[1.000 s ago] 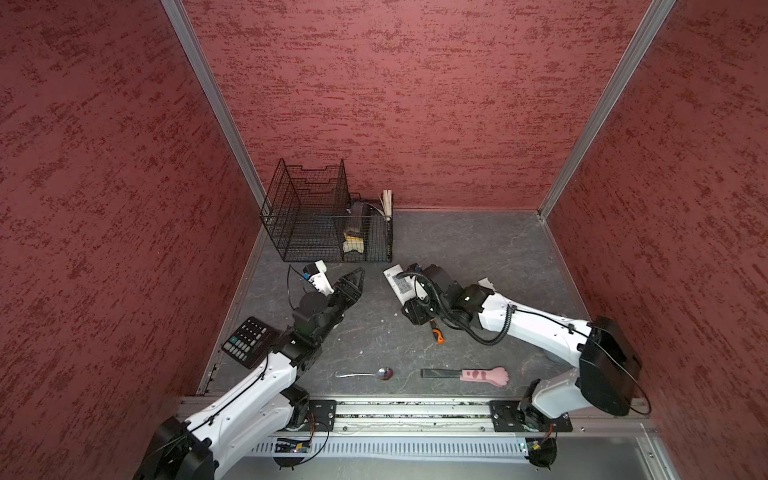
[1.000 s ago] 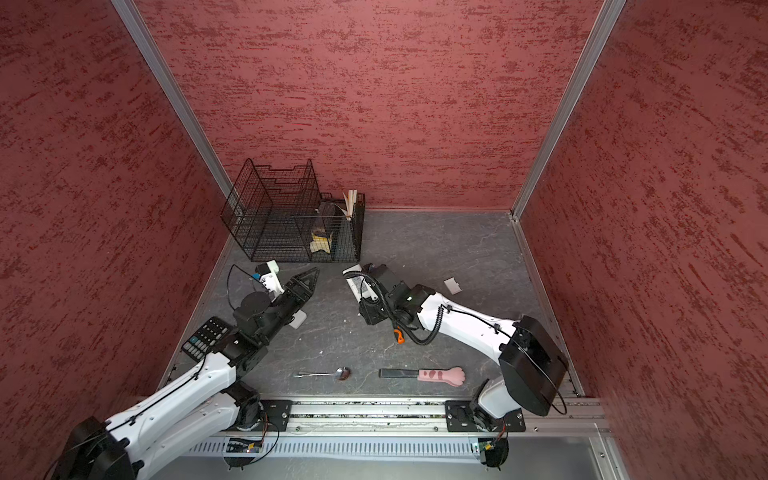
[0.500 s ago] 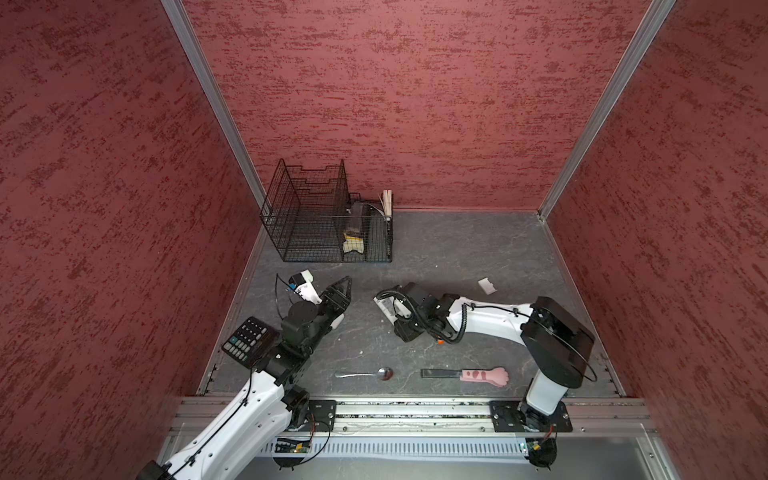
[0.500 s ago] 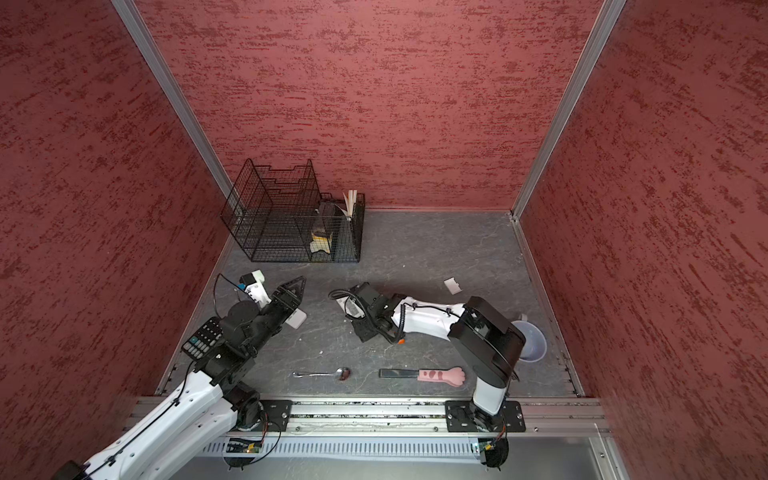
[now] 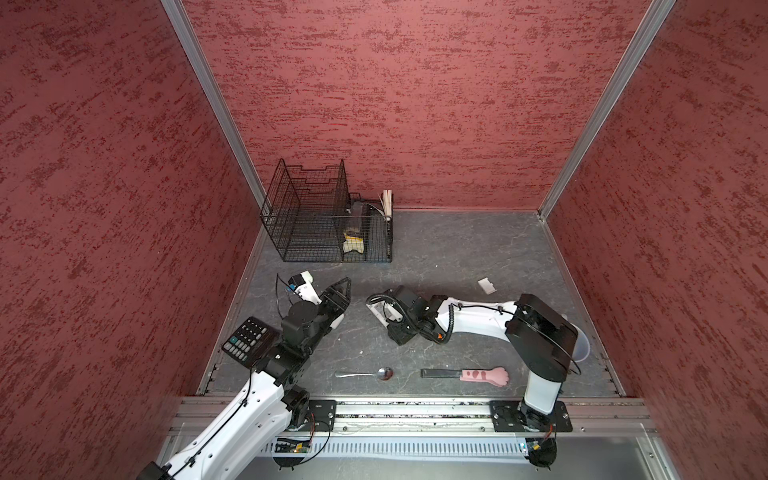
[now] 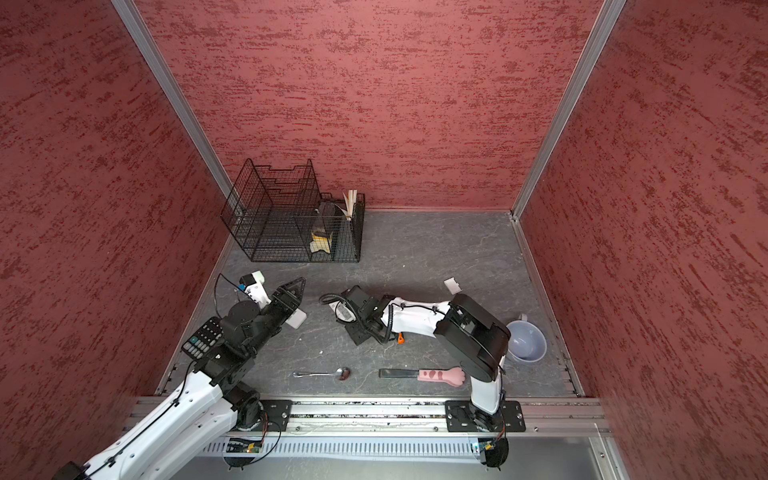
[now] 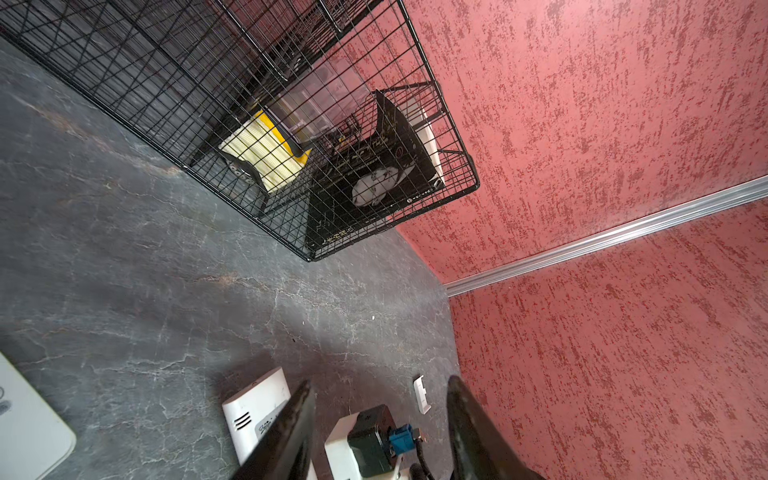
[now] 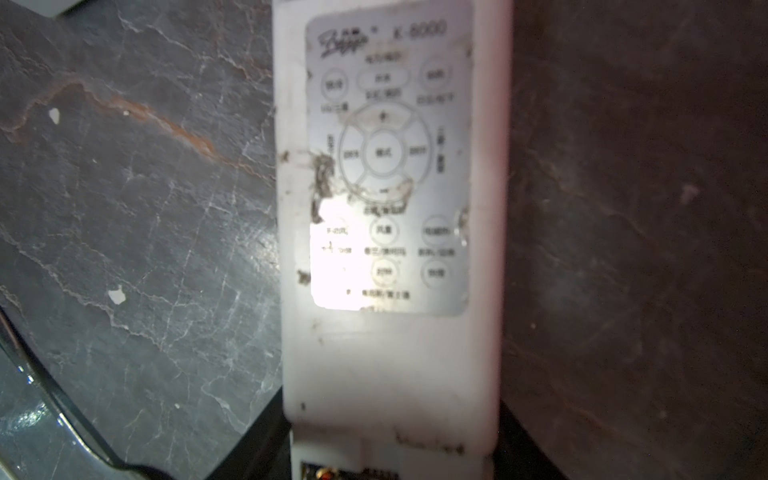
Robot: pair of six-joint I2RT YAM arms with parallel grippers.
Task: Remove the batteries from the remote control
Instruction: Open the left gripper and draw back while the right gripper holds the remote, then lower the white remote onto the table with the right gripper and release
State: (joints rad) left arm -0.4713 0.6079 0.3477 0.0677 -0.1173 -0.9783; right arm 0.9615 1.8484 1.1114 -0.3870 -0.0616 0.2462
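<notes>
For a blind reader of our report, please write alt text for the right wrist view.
A white remote fills the middle, button face to the camera, its near end held in the right claw. Behind it lies the gray table; the picture is blurred.

The white remote control (image 8: 390, 361) carries a silver faceplate (image 8: 388, 166) with "K-8000" printed at one end. Beside it is a script brand word too blurred to read. Its round buttons bear small Chinese captions, also blurred. The dark book (image 7: 365, 178) in the wire basket (image 7: 451, 124) has cover lettering too small to read, and the calculator (image 5: 248, 341) keys are illegible.
</notes>
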